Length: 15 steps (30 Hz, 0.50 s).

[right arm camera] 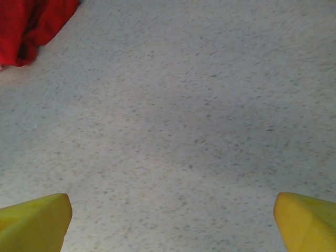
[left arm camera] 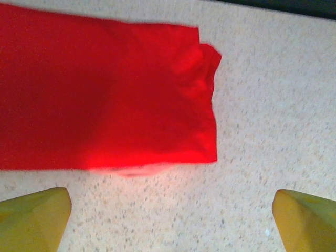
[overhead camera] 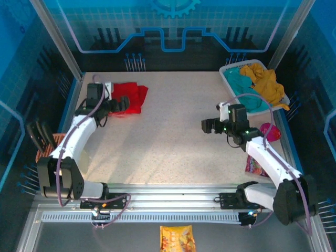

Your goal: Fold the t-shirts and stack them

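The red shirt (overhead camera: 131,97) was seen folded at upper left, with both arms' jaws spread open and empty. A shirt from the upper-right basket (overhead camera: 224,73) was judged due next.

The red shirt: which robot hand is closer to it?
Left. The left hand sits open just beside the red shirt; the right hand hovers open over the table, far off to the shirt's right.
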Motion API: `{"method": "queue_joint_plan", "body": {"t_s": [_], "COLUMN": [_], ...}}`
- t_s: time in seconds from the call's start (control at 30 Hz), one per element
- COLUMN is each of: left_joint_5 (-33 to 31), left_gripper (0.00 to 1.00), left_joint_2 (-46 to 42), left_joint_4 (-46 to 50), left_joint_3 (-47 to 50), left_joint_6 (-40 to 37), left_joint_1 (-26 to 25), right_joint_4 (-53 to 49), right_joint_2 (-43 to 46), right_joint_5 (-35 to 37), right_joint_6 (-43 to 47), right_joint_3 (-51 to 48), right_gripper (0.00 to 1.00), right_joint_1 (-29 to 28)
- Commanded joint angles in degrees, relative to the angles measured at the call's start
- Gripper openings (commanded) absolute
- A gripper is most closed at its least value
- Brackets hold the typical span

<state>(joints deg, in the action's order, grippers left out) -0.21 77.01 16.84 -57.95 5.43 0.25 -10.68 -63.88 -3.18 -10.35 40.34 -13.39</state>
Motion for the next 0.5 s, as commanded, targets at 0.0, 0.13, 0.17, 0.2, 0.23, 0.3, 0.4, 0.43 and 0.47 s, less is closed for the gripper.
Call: {"method": "queue_joint_plan", "body": {"t_s": [0.0, 0.13, 0.17, 0.2, 0.23, 0.3, 0.4, 0.43, 0.47], "left_joint_5": [-0.6, 0.0, 0.2, 0.1, 0.0, -1.3, -1.0, -0.9, -0.8], "left_gripper": [0.99, 0.99, 0.99, 0.99, 0.99, 0.99, 0.99, 0.99, 0.99], "left_joint_2": [-3.5, -4.0, -4.4, -4.8, -4.9, -4.9, -3.5, -2.8, -1.7], "left_joint_4": [-10.1, -17.9, -21.1, -25.4, -29.2, -36.6, -45.0, -47.4, -49.9], "left_joint_3": [6.5, 14.0, 16.5, 19.5, 21.9, 26.3, 30.2, 31.1, 32.0], "left_joint_6": [-1.6, -0.1, -0.3, -0.7, -1.0, -1.3, -0.6, -1.0, -1.8], "left_joint_1": [0.2, 0.6, 0.5, 0.6, 0.6, 0.7, 1.5, 1.5, 1.4], "right_joint_4": [10.8, 15.6, 17.5, 19.7, 22.0, 28.2, 35.2, 37.4, 39.6], "right_joint_2": [3.0, 3.7, 3.6, 3.7, 3.7, 4.0, 4.0, 3.6, 3.2], "right_joint_5": [2.0, 5.6, 6.9, 7.6, 8.2, 10.4, 11.9, 12.2, 12.6], "right_joint_6": [4.7, 6.6, 6.7, 7.4, 8.2, 9.9, 12.2, 12.6, 12.6], "right_joint_3": [-5.4, -9.7, -10.9, -12.2, -13.6, -16.8, -20.3, -21.2, -22.2], "right_gripper": [1.0, 1.0, 1.0, 1.0, 1.0, 1.0, 1.0, 1.0, 1.0], "right_joint_1": [1.7, 2.7, 3.0, 3.3, 3.4, 3.6, 4.0, 4.1, 4.4]}}
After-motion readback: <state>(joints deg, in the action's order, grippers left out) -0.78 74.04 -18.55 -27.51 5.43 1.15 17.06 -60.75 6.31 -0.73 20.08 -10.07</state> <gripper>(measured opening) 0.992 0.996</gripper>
